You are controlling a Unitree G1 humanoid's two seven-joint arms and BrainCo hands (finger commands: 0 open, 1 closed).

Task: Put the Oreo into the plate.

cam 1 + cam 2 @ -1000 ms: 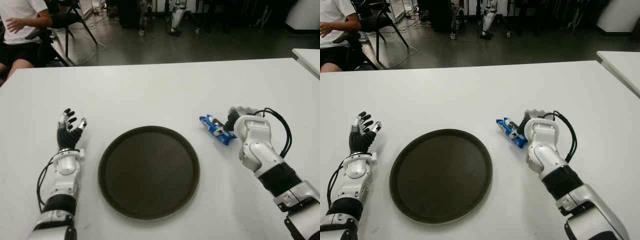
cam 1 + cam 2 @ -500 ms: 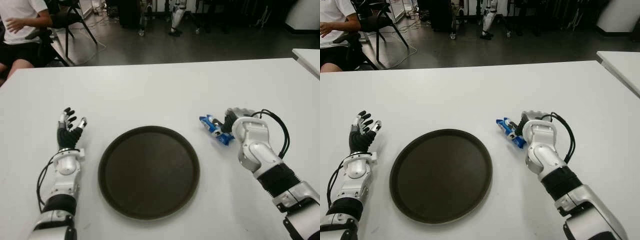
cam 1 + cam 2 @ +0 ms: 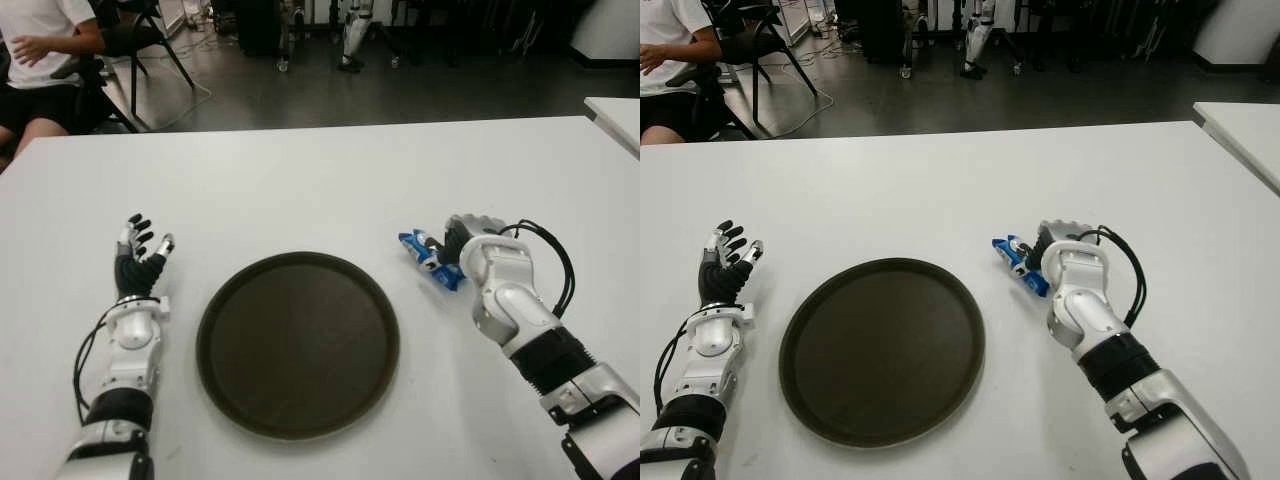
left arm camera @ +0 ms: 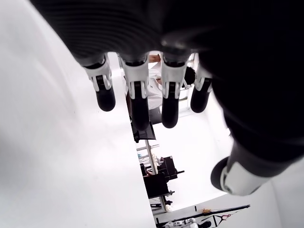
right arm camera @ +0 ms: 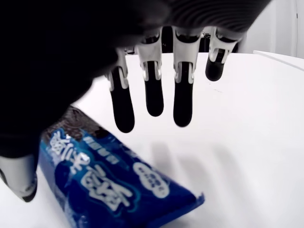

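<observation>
Oreo [image 5: 111, 183] pack flat on the tabletop [image 3: 300, 180], just right of the plate [image 3: 298, 342], not yet held. Right hand [image 5: 164, 90] poised over it, fingers [image 5: 183, 102] spread, nothing gripped. Best to close across the pack's narrow width, thumb opposite fingers, before lifting. Left hand [image 3: 138, 260] idle, open, left of the plate.
</observation>
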